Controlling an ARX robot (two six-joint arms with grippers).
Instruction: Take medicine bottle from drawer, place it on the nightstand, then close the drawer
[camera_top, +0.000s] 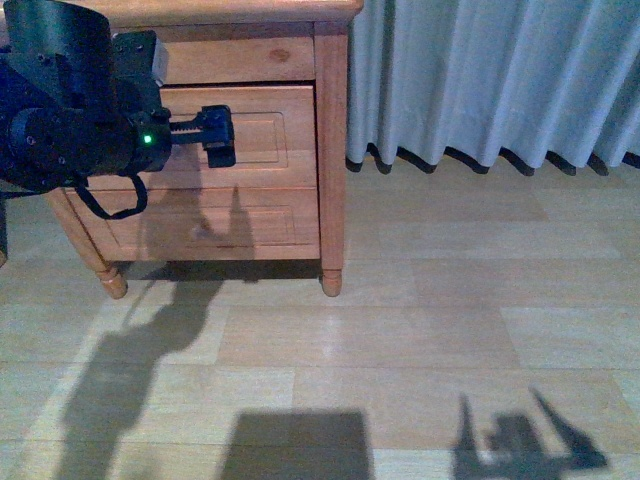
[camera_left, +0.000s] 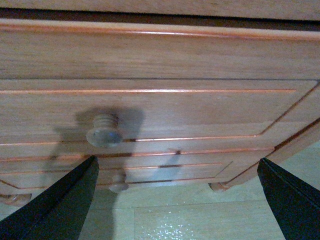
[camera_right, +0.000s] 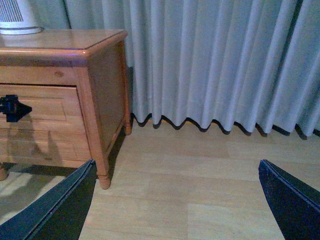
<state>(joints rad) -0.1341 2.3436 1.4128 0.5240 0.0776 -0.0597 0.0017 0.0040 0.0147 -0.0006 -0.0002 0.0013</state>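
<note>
Upper left of the front frame: taller orange-brown recessed-panel wooden drawer (camera_top: 260, 140), seemingly shut, in the small orange-brown wooden nightstand (camera_top: 332, 150). Just short of its round wooden knob (camera_left: 104, 131), black left gripper (camera_top: 220, 135), fingers (camera_left: 60, 205) spread wide. In the right wrist frame, black right gripper (camera_right: 177, 161), fingers (camera_right: 55, 205) likewise apart, before a grey pleated curtain (camera_right: 210, 65).

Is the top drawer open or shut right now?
Shut: the drawer front sits flush in the nightstand frame, no pale interior showing; its knob is ungrasped.
</note>
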